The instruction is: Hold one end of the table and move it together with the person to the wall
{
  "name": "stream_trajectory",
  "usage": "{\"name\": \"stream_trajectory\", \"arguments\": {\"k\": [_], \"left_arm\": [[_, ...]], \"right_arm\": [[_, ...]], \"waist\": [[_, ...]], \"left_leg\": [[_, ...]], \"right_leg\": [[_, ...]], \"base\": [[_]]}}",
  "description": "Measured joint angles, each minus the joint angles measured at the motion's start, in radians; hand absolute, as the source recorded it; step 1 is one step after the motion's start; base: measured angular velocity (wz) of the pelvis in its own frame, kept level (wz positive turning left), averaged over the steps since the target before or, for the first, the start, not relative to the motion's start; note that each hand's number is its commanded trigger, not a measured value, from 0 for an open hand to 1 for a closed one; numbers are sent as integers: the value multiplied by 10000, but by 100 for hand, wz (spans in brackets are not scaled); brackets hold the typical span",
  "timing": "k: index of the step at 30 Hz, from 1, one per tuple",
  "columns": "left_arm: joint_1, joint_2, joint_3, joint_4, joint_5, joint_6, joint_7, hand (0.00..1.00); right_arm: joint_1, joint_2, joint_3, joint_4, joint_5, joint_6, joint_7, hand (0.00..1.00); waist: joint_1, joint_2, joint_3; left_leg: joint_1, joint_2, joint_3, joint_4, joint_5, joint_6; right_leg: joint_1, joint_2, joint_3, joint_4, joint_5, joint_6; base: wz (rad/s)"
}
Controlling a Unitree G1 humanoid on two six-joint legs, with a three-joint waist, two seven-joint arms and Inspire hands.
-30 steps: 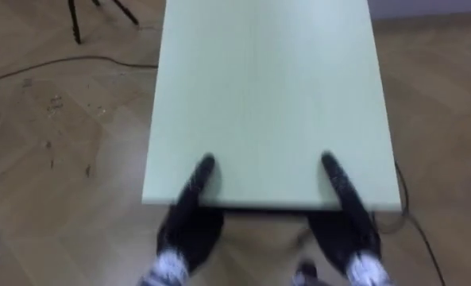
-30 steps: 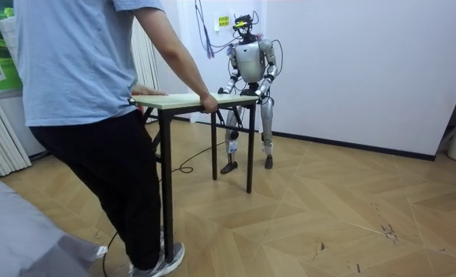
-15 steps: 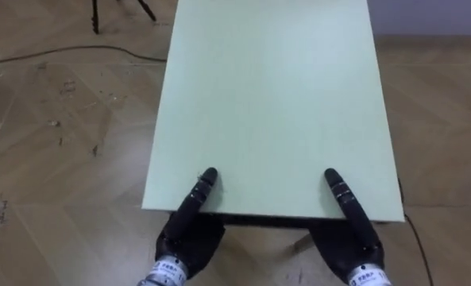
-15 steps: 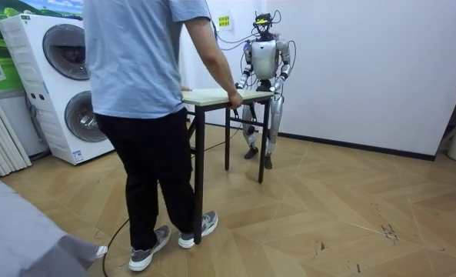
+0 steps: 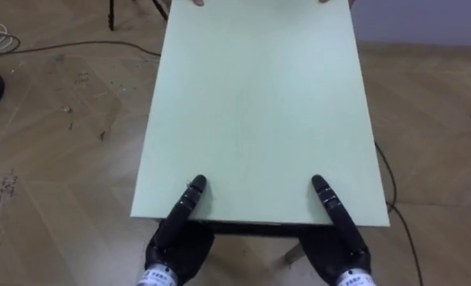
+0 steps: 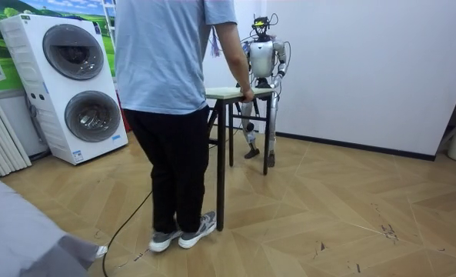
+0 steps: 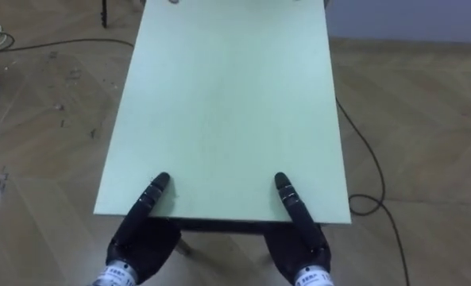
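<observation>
At the near edge of the pale green table (image 5: 251,103), we see 2 dark hands, the left hand (image 5: 175,238) and the right hand (image 5: 340,242), each pinching the top, thumb above and fingers under. A person (image 6: 174,77) grips the far end.

Soft, even indoor light fills the room — the pale desk (image 5: 251,103) top shows bright, the white wall (image 6: 366,69) evenly lit. A dark shadow band lies under the desk's near edge; the floor (image 6: 327,223) is softly lit.
</observation>
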Motion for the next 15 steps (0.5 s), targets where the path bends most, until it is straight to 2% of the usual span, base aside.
{"name": "stream_trajectory", "arguments": {"k": [1, 2, 3, 5, 6, 7, 8, 9, 10, 11, 13, 14, 15], "left_arm": [[58, -15, 3, 1, -28, -12, -22, 100], [106, -17, 10, 4, -41, -36, -90, 100], [98, -17, 21, 4, -34, -40, -101, 100], [78, -37, -7, -7, -28, -92, -176, 100], [62, -47, -9, -32, -19, -94, -184, 100], [-18, -41, 0, -30, -22, -92, -141, 100], [-61, -25, -13, -28, -21, -88, -78, 100], [-163, 7, -36, -28, -21, -89, 38, 100], [-213, 9, -59, -29, -24, -85, 85, 100], [-298, -5, -95, -36, -38, -80, 121, 100], [-431, -9, -132, -64, -116, -81, 124, 100], [-545, -31, -217, -58, -117, -82, 165, 100], [-671, -56, -309, -25, -117, -90, 246, 100]], "right_arm": [[2, 9, 44, 6, -19, -33, 0, 100], [-4, 13, 145, 0, -26, -128, 9, 100], [-7, 8, 176, -3, -22, -195, 22, 100], [-10, -12, 190, -75, -30, -275, 63, 100], [-34, -64, 175, -85, -43, -294, 62, 100], [-59, -73, 184, -87, -42, -348, 58, 100], [-57, -57, 183, -85, -31, -353, 49, 100], [-65, -55, 178, -92, 22, -357, 41, 100], [-77, -91, 159, -104, 55, -363, 41, 100], [-122, -201, 142, -162, 109, -364, 42, 100], [-334, -325, 121, -178, 131, -364, 45, 100], [-407, -313, 31, -180, 128, -363, 66, 100], [-434, -300, -70, -155, 114, -342, 111, 100]], "waist": [[26, 34, -6], [-13, 115, 16], [-164, 134, 13], [-404, 207, 4], [-543, 309, -2], [-759, 372, 30], [-853, 395, 41], [-1120, 402, 44], [-1223, 444, 44], [-1360, 585, 30], [-1492, 771, 104], [-1639, 908, 147], [-1686, 969, 153]], "left_leg": [[91, 202, -265, 556, -122, -6], [396, 546, -805, 1263, -230, -35], [813, 775, -1268, 1406, -267, -23], [1791, 976, -1496, 975, -407, -165], [2429, 975, -1574, 460, -556, -365], [2817, 843, -1552, -476, -926, -710], [2928, 724, -1549, -845, -1062, -651], [2980, 542, -1507, -1511, -1120, -673], [2988, 487, -1400, -1821, -1133, -681], [3010, 384, -1316, -2368, -1160, -677], [3003, 275, -944, -2896, -1317, -626], [2916, 203, -602, -2994, -1471, -565], [2794, 29, -528, -3068, -1588, -508]], "right_leg": [[24, 84, -87, -8, 39, -69], [27, 191, -366, -7, 99, -172], [-104, 231, -584, 38, 131, -229], [-385, 196, -752, 198, 168, -231], [-506, 151, -836, 268, 240, -186], [-561, 28, -949, 338, 306, -96], [-583, -29, -981, 314, 381, -41], [-654, -134, -1052, 220, 584, 42], [-687, -192, -1088, 75, 718, 78], [-783, -370, -1236, -202, 1040, 83], [-1037, -548, -1257, -332, 1367, 104], [-1195, -730, -1302, -335, 1549, 171], [-1382, -909, -1260, -341, 1763, 241]], "base": [[-34], [0], [20], [29], [32], [33], [53], [49], [50], [22], [14], [18], [15]]}}
